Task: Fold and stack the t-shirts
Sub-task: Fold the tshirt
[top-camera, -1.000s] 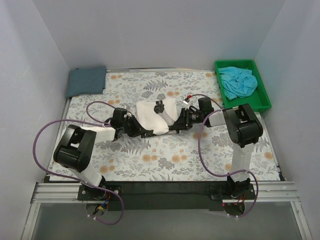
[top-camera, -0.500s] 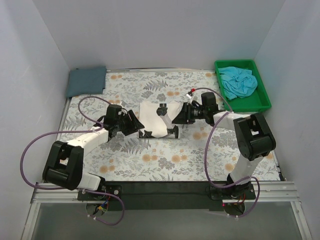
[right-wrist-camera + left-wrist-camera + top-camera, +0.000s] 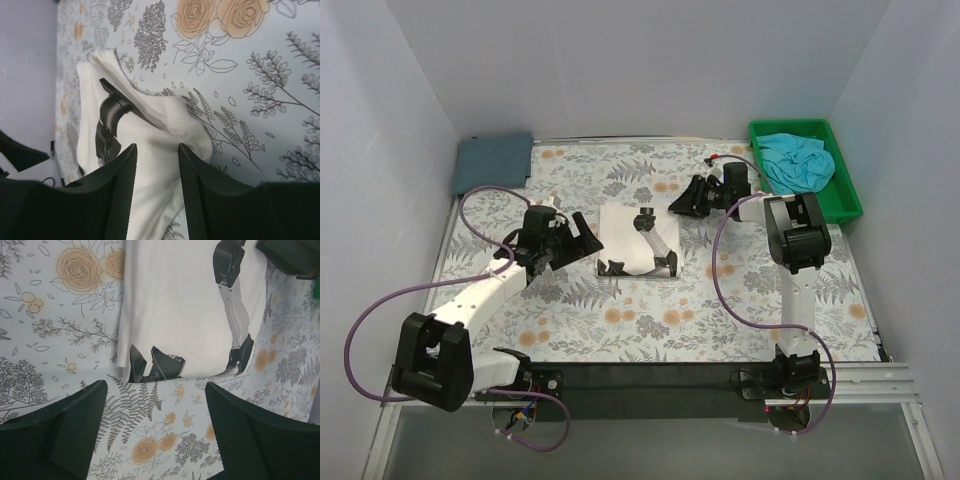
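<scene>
The cream-white t-shirt (image 3: pixel 623 228) with a black print lies folded into a flat rectangle in the middle of the floral cover. My left gripper (image 3: pixel 577 238) sits just left of it, jaws wide open. In the left wrist view the shirt's (image 3: pixel 175 300) edge lies beyond the fingertips, and only cover shows in that gripper's (image 3: pixel 155 390) gap. My right gripper (image 3: pixel 684 200) hovers off the shirt's far right corner, open and holding nothing. In the right wrist view the shirt (image 3: pixel 165 130) lies past its fingers (image 3: pixel 120 190). A slate blue-grey t-shirt (image 3: pixel 492 161) lies folded at the far left. A turquoise t-shirt (image 3: pixel 798 163) is crumpled in the bin.
The green bin (image 3: pixel 844 203) stands at the far right corner, close behind my right arm. White walls enclose the table on three sides. Purple cables loop off both arms over the floral cover (image 3: pixel 650 310).
My left gripper opened, let go of the cream-white shirt and drew back left. My right gripper pulled away toward the far right. The shirt now lies flat.
</scene>
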`<state>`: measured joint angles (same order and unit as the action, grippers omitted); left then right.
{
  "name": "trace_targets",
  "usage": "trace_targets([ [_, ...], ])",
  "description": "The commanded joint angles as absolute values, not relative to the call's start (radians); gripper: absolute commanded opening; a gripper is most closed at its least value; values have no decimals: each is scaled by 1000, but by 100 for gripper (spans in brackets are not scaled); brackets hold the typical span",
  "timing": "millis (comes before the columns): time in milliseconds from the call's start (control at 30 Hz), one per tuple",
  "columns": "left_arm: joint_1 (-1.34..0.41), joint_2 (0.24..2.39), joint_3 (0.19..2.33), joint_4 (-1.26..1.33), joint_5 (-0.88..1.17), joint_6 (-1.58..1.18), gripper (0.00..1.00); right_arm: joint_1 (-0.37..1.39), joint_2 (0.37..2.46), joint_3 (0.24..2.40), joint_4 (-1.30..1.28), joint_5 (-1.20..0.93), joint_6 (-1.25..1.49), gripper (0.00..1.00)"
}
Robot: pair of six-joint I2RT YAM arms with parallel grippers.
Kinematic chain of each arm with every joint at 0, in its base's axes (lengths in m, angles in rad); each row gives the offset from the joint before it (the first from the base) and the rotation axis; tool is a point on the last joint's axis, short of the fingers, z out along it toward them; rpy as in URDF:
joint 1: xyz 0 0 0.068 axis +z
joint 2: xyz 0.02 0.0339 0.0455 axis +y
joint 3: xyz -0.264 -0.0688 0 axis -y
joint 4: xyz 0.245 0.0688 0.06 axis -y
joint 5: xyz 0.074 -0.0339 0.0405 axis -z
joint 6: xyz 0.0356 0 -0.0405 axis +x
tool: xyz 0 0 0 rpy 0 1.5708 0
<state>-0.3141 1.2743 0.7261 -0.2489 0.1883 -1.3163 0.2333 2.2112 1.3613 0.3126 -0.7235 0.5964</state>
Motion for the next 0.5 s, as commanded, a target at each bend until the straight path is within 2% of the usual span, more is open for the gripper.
trace_targets([
  [0,-307,1186,718,-316,114,-1282,80,235,2235,1371,307,-703,591,40],
  [167,-307,1140,722,-370,84,-1267,86,215,2155,1327,275,-678,536,41],
  [333,-307,1095,732,-400,63,-1267,85,241,1982,1304,64,-608,395,41],
  [467,-307,1091,753,-445,12,-1273,85,325,1869,1325,-161,-426,290,41],
])
